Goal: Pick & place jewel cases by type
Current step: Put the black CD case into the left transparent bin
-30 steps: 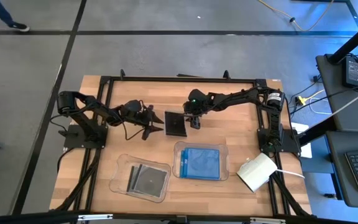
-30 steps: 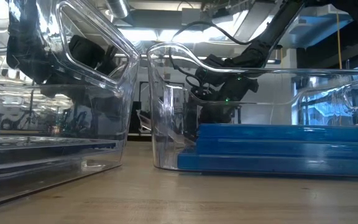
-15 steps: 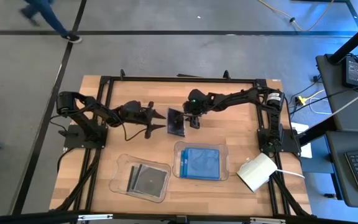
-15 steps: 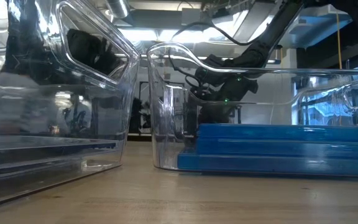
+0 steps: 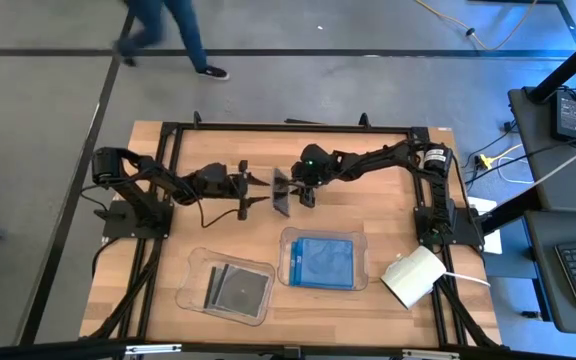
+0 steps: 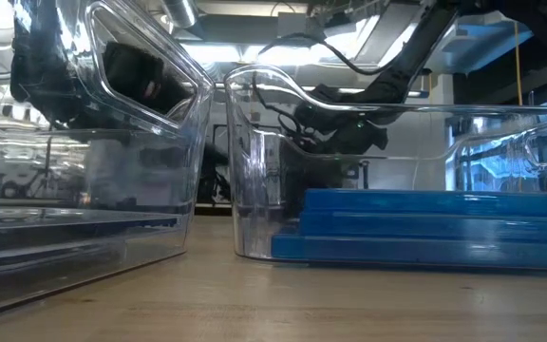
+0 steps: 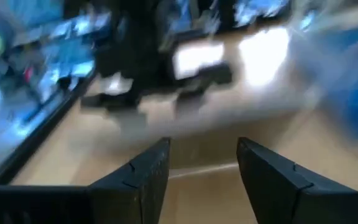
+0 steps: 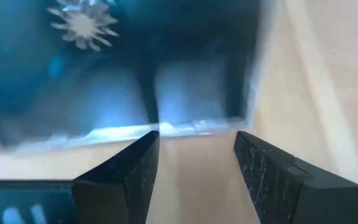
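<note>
- Grey floor surrounds the wooden table (image 5: pixel 168 300), and a person in dark trousers (image 5: pixel 173 30) walks past its far side, toward twelve o'clock.
- Near the table's centre a thin black square plastic jewel case (image 5: pixel 282 192) stands tipped up on edge; from above it shows as a narrow sliver whose long axis runs twelve to six o'clock, flat faces turned toward three and nine.
- At three o'clock of that case is the right gripper (image 5: pixel 306 190), its arm reaching in from the table's right side. In the right wrist view its dark fingers (image 8: pixel 278 180) are spread apart, with the case's dark face and disc hub just ahead of them; whether they touch the case I cannot tell.
- At nine o'clock of the case, close beside it, is the left gripper (image 5: pixel 246 190); the left wrist view shows its fingers (image 7: pixel 142 180) parted and gripping nothing.
- Toward six o'clock sits a clear shallow tray (image 5: pixel 290 240) stacked with flat translucent blue jewel cases (image 5: pixel 324 262).
- At that tray's nine o'clock a second clear tray (image 5: pixel 188 285) holds dark grey jewel cases (image 5: pixel 236 289) lying flat.
- A white box (image 5: pixel 412 276) rests near the table's right edge.
</note>
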Robot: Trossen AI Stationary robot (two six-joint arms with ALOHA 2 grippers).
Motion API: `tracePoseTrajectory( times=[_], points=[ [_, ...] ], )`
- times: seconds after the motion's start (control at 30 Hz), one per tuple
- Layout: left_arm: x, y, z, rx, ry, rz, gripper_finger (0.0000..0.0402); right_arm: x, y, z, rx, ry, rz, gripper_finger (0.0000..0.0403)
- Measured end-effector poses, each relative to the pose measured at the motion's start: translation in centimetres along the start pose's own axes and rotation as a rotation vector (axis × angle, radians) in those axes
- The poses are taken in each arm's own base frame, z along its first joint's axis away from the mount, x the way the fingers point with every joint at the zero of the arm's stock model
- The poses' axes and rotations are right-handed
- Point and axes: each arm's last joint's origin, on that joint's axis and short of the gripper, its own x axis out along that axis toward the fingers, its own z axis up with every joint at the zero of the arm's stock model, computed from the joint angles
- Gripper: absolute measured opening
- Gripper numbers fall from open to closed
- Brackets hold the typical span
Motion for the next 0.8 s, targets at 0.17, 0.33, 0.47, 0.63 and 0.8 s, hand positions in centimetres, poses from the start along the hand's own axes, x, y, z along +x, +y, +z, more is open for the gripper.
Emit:
tracePoseTrajectory(
  times=[0.17, 0.33, 0.47, 0.63, 0.8],
  points=[
    [0.43, 0.41, 0.13, 0.018, 0.041, 0.085, 0.0184, 0.15, 0.32, 0.17, -0.002, -0.011, 0.019, 0.0218],
    [0.55, 0.41, -0.08, 0.126, 0.080, 0.083, 0.0184, 0.26, 0.81, 0.43, -0.014, -0.033, 0.037, 0.0218],
    [0.54, 0.40, -0.06, 0.144, 0.079, 0.080, 0.0184, 0.28, 1.01, 0.52, -0.020, -0.041, 0.052, 0.0218],
    [0.54, 0.40, -0.05, 0.109, 0.077, 0.081, 0.0184, 0.25, 0.92, 0.38, -0.016, -0.028, 0.048, 0.0218],
    [0.54, 0.41, -0.02, 0.096, 0.073, 0.081, 0.0184, 0.21, 0.91, 0.57, -0.021, -0.045, 0.043, 0.0218]
  ],
)
